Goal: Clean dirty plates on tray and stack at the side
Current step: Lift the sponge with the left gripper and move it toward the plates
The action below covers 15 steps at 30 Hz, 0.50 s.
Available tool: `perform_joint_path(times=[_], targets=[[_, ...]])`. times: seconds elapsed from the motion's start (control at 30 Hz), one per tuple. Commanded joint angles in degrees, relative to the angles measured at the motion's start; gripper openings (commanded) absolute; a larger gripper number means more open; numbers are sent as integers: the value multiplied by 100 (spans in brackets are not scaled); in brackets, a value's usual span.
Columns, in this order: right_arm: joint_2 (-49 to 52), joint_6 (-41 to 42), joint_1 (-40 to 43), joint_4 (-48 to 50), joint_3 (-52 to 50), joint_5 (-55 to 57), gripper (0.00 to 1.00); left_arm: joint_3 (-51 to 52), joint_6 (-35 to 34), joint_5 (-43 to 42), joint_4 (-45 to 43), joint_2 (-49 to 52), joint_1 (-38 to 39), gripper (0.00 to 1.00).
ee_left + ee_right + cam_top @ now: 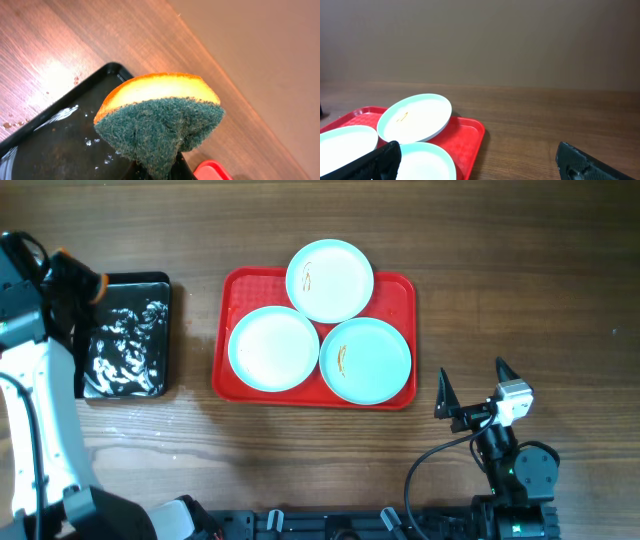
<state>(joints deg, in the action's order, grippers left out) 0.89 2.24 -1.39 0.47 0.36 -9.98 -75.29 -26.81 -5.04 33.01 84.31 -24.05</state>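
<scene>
At nine o'clock, over black tray: left gripper clamped on sponge, pickup apparently done; right gripper wide, empty. Next, likely: scrub twelve-o'clock plate.

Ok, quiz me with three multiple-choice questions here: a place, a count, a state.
1. Where is the glossy black rectangular tray, relative to the large red plastic tray?
A) on it
B) beside it, toward the left arm
C) beside it, toward the right arm

2. How many round pale plates lie on the red tray?
A) two
B) three
C) four

3. What is the left gripper doing?
A) open, empty
B) shut on a plate
C) shut on an orange-and-green sponge

Answers:
1 B: it sits apart, by the left arm.
2 B: three fill the tray.
3 C: the sponge sits pinched in it.
</scene>
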Motion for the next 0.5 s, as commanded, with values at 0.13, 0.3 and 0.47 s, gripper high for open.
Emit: perform_joint_path(times=[0.13, 0.3, 0.47], targets=[[-33, -61, 28, 22, -7, 107, 100, 328, 739, 584, 11, 643, -7, 4], [-31, -59, 28, 22, -7, 107, 100, 573, 1032, 1961, 61, 1576, -11, 4], [-31, -61, 28, 22, -7, 105, 100, 341, 1189, 1668, 94, 1375, 7, 4]])
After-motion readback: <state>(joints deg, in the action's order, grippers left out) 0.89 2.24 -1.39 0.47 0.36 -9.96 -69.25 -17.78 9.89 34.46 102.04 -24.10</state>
